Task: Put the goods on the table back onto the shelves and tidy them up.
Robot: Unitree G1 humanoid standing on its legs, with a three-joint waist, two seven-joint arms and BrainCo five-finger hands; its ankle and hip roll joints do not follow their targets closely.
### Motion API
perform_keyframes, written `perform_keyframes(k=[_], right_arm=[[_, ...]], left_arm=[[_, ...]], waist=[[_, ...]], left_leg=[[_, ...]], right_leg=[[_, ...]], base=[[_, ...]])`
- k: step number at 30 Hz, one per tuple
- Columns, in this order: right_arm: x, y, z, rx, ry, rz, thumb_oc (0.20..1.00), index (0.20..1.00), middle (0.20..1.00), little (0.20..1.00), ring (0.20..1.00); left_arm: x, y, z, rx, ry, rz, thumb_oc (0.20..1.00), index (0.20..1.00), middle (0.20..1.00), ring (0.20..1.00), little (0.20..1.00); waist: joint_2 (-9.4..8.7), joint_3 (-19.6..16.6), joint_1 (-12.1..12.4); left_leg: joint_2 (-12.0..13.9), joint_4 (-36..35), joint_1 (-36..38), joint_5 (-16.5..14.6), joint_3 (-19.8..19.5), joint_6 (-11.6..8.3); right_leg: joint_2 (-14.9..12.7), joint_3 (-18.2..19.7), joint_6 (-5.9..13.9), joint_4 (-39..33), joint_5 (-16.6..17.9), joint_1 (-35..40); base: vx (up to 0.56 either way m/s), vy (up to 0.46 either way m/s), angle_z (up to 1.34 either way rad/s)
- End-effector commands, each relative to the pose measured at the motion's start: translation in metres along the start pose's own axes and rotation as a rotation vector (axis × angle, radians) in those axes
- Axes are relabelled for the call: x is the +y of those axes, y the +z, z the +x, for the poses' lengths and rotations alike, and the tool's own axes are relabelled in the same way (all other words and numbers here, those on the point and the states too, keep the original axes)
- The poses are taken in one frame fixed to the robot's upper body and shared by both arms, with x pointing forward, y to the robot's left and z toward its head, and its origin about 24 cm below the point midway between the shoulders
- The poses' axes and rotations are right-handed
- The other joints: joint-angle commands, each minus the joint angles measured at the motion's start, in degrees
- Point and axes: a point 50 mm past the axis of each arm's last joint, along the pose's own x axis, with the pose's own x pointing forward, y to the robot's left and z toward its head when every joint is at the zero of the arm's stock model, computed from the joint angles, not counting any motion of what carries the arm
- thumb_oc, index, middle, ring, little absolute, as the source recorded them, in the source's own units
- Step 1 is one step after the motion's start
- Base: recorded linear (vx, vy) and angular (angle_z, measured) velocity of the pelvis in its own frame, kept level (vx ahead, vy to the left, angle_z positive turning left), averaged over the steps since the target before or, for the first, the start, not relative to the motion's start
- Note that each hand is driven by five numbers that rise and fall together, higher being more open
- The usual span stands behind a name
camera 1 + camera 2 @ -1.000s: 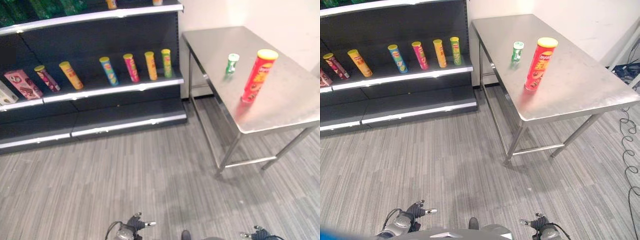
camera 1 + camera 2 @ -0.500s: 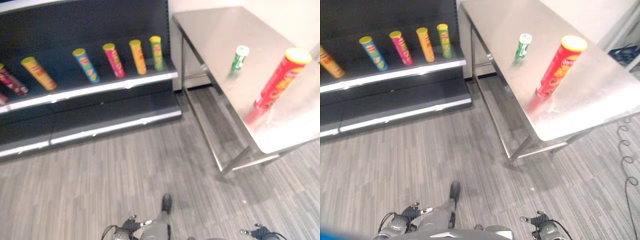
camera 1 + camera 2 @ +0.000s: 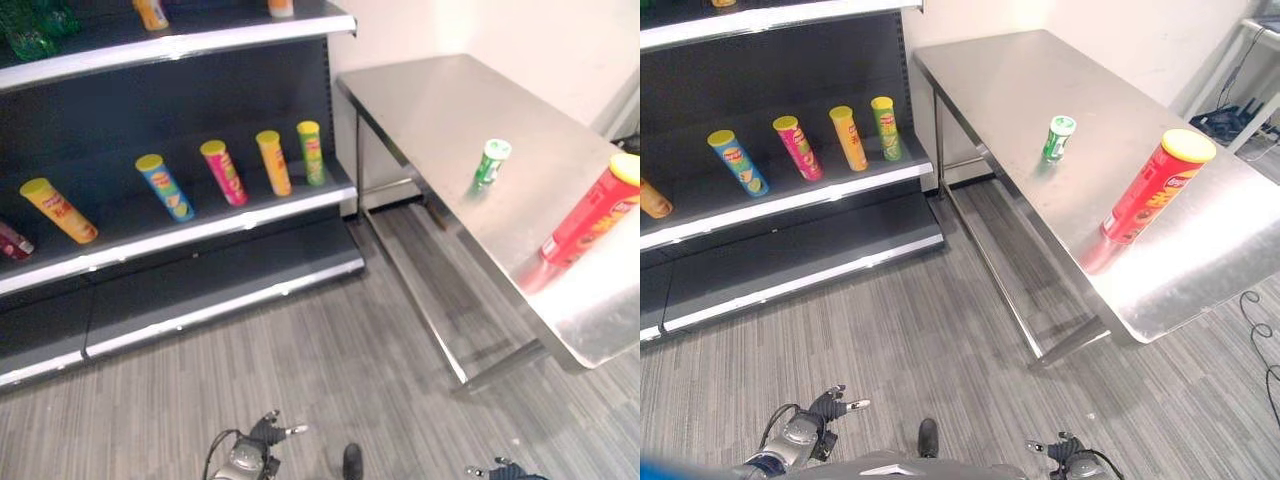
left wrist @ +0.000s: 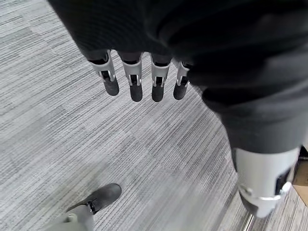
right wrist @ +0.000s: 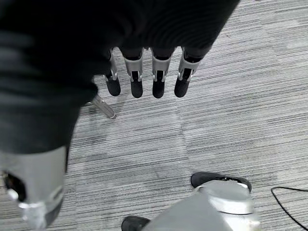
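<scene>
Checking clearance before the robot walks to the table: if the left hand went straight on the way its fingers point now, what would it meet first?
The left hand hangs open with its fingers pointing down, so it would most likely meet the grey striped floor first. Nothing shows between them, though depth is hard to judge.

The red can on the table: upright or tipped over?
Upright. The red can stands on its base on the steel table, its yellow lid uppermost, apart from the small green can.
</scene>
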Motion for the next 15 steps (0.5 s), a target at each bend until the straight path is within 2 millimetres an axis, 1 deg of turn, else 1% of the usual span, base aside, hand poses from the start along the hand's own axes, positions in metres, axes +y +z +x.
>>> perform_keyframes(k=[1, 3, 4, 5, 6, 7, 9, 10, 12, 13, 14, 15], right_arm=[[-0.021, 0.007, 0.001, -0.028, -0.049, -0.004, 1.0, 1.0, 1.0, 1.0, 1.0], [-0.021, -0.003, 0.0, 0.006, -0.055, 0.008, 1.0, 1.0, 1.0, 1.0, 1.0], [-0.022, -0.01, 0.0, 0.033, -0.06, 0.012, 1.0, 1.0, 1.0, 1.0, 1.0], [-0.024, -0.018, -0.001, 0.06, -0.064, 0.016, 1.0, 1.0, 1.0, 1.0, 1.0], [-0.025, -0.021, -0.002, 0.074, -0.067, 0.021, 1.0, 1.0, 1.0, 1.0, 1.0], [-0.028, -0.029, -0.003, 0.106, -0.073, 0.029, 1.0, 1.0, 1.0, 1.0, 1.0], [-0.035, -0.036, -0.004, 0.143, -0.088, 0.046, 1.0, 1.0, 1.0, 1.0, 1.0], [-0.038, -0.043, -0.005, 0.168, -0.094, 0.07, 1.0, 1.0, 1.0, 1.0, 1.0], [-0.042, -0.055, -0.008, 0.211, -0.104, 0.095, 1.0, 1.0, 1.0, 1.0, 1.0], [-0.047, -0.067, -0.012, 0.245, -0.122, 0.121, 1.0, 1.0, 1.0, 1.0, 1.0], [-0.06, -0.078, -0.016, 0.286, -0.174, 0.193, 1.0, 1.0, 1.0, 1.0, 1.0], [-0.065, -0.084, -0.018, 0.301, -0.196, 0.226, 1.0, 1.0, 1.0, 1.0, 1.0]], left_arm=[[0.018, 0.008, 0.001, -0.041, 0.049, 0.014, 1.0, 1.0, 1.0, 1.0, 1.0], [0.018, 0.006, 0.0, -0.038, 0.048, 0.024, 1.0, 1.0, 1.0, 1.0, 1.0], [0.019, 0.006, 0.0, -0.038, 0.046, 0.028, 1.0, 1.0, 1.0, 1.0, 1.0], [0.019, 0.006, 0.0, -0.041, 0.046, 0.031, 1.0, 1.0, 1.0, 1.0, 1.0], [0.02, 0.008, 0.001, -0.046, 0.047, 0.036, 1.0, 1.0, 1.0, 1.0, 1.0], [0.022, 0.011, 0.001, -0.058, 0.048, 0.048, 1.0, 1.0, 1.0, 1.0, 1.0], [0.024, 0.017, 0.001, -0.083, 0.047, 0.062, 1.0, 1.0, 1.0, 1.0, 1.0], [0.027, 0.019, 0.001, -0.095, 0.049, 0.065, 1.0, 1.0, 1.0, 1.0, 1.0], [0.028, 0.022, 0.001, -0.109, 0.051, 0.061, 1.0, 1.0, 1.0, 1.0, 1.0], [0.028, 0.023, 0.0, -0.118, 0.051, 0.051, 1.0, 1.0, 1.0, 1.0, 1.0], [0.03, 0.028, -0.001, -0.148, 0.047, 0.033, 1.0, 1.0, 1.0, 1.0, 1.0], [0.03, 0.03, -0.002, -0.164, 0.04, 0.03, 1.0, 1.0, 1.0, 1.0, 1.0]], waist=[[0.31, 4.62, -1.62], [1.16, 5.02, -1.9], [1.22, 4.87, -2.08], [1.43, 4.89, -2.5], [1.39, 4.99, -2.85], [1.17, 5.27, -3.23], [0.72, 5.95, -3.77], [0.35, 6.14, -3.87], [-0.17, 6.25, -3.97], [-0.42, 6.02, -3.88], [-0.72, 5.59, -3.79], [-0.82, 5.4, -3.81]], left_leg=[[4.51, 2.16, -0.05, -3.12, 1.16, -6.77], [5.44, 1.77, 1.45, -3.89, 1.64, -6.98], [5.63, 1.55, 2.0, -4.26, 1.56, -7.21], [5.91, 1.34, 2.34, -4.43, 1.29, -7.51], [5.84, 1.3, 2.49, -4.59, 0.94, -7.69], [5.68, 1.33, 2.53, -4.71, 0.72, -7.93], [5.16, 1.3, 3.22, -5.46, 0.5, -8.19], [4.97, 1.6, 3.35, -5.78, 0.46, -8.35], [4.99, 1.65, 3.85, -6.15, 0.4, -8.6], [5.24, 1.39, 4.18, -6.26, 0.51, -8.81], [5.64, 1.34, 4.44, -6.43, 0.74, -9.28], [5.81, 1.23, 4.64, -6.46, 0.76, -9.44]], right_leg=[[-3.85, -3.62, 0.91, -1.81, 16.83, -4.54], [-5.47, -7.39, 0.15, -0.36, 15.83, -5.94], [-5.71, -8.8, -0.24, -1.99, 14.57, -6.39], [-4.85, -9.6, -1.02, -4.89, 12.3, -7.27], [-4.14, -10.01, -1.28, -7.87, 10.6, -7.31], [-3.21, -10.03, -1.33, -12.11, 9.87, -8.21], [-2.62, -10.21, -0.95, -18.43, 11.1, -9.03], [-2.85, -10.28, -0.66, -21.35, 11.65, -8.1], [-2.27, -9.17, -0.45, -23.14, 12.36, -7.29], [-2.27, -8.94, -0.55, -24.7, 12.89, -6.54], [-2.29, -8.83, -0.79, -26.6, 13.57, -5.23], [-2.28, -9.0, -0.84, -27.25, 13.71, -4.73]], base=[[0.05, 0.148, -0.06], [0.11, 0.084, -0.11], [0.14, 0.043, -0.14], [0.14, 0.002, -0.11], [0.12, -0.026, -0.02], [0.1, -0.052, 0.05], [0.08, -0.053, 0.04], [0.05, -0.058, 0.07], [0.05, -0.073, 0.15], [0.08, -0.122, 0.21], [0.08, -0.119, 0.2], [0.07, -0.108, 0.15]])
